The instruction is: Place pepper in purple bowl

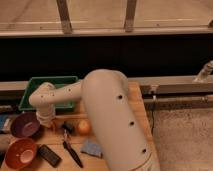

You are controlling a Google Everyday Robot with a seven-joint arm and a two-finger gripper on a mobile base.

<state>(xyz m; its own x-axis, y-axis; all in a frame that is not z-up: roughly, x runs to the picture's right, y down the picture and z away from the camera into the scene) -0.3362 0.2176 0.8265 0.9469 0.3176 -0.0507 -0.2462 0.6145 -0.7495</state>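
The purple bowl [24, 125] stands at the table's left side, and I see nothing in it. My gripper [47, 120] hangs from the white wrist [44, 99] and points down, just right of the bowl's rim and close to the table. The pepper is partly hidden; I can just make it out at the gripper's fingertips. The thick white arm [115, 115] covers the middle and right of the table.
An orange-brown bowl [19, 152] sits in front of the purple one. A green bin [35, 85] stands behind the wrist. A round orange fruit [83, 127], a black-handled tool [71, 150], a black flat device [49, 155] and a blue-grey sponge [92, 148] lie on the wooden table [137, 95].
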